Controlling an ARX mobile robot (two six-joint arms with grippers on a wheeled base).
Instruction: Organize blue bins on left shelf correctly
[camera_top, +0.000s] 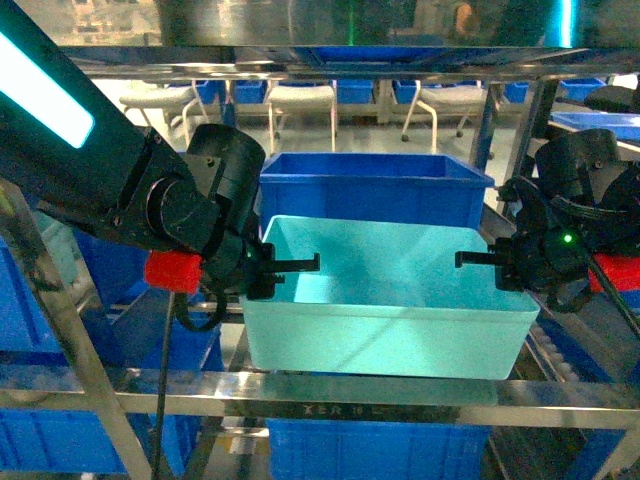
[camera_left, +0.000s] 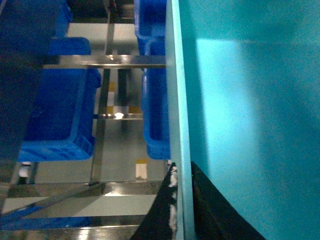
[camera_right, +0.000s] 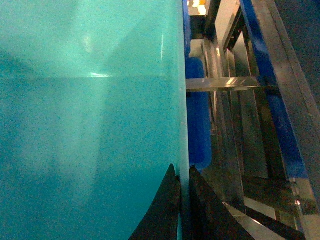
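So the teal bin (camera_top: 385, 300) sits in the middle of the shelf (camera_top: 320, 395), just in front of a darker blue crate (camera_top: 375, 185). Its long axis runs side to side. Left gripper (camera_top: 290, 268) and right gripper (camera_top: 485, 258) each pinch an end wall, fingers (camera_left: 167, 210) straddling the rim.

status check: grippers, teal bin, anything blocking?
Left gripper and right gripper each clamped on a side wall of the teal bin. Bin held above the shelf's front rail. Royal-blue crate directly behind it.
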